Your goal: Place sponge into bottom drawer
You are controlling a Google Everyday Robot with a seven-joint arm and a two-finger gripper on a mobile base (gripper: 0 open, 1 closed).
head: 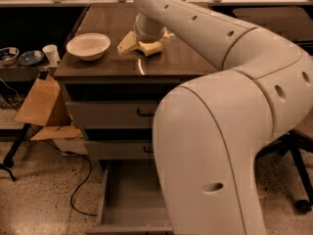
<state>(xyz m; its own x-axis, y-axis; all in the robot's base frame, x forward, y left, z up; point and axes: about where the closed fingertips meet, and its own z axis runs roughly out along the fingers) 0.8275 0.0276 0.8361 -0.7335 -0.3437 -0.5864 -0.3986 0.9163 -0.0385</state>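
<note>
gripper (141, 43) is down on the cabinet top (182, 62), right at the sponge (151, 48); sponge sits on the top just right of the white bowl (88, 45), apart from it; can't tell from this angle whether the gripper is spread around the sponge or clamped on it, the wrist hides the contact; sponge looks to be resting on the wood, not lifted

bottom drawer (128, 196) is pulled out and open below, inside looks bare; its right side is hidden behind the robot's own arm (230, 131); the two upper drawers are shut

handling, my read: foam block, so very light and soft; it squashes under a pinch, so a moderate squeeze is enough and a hard one just deforms it; surface is rough foam, unlikely to slip; not fragile, a short drop into the drawer does no harm

where to grab: across the short width, near the middle of the block, so it hangs level; wavy edges mean the narrow waist gives the best seat; avoid pinching a corner, it would fold and swing; approach from straight above, keep clear of the bowl
</note>
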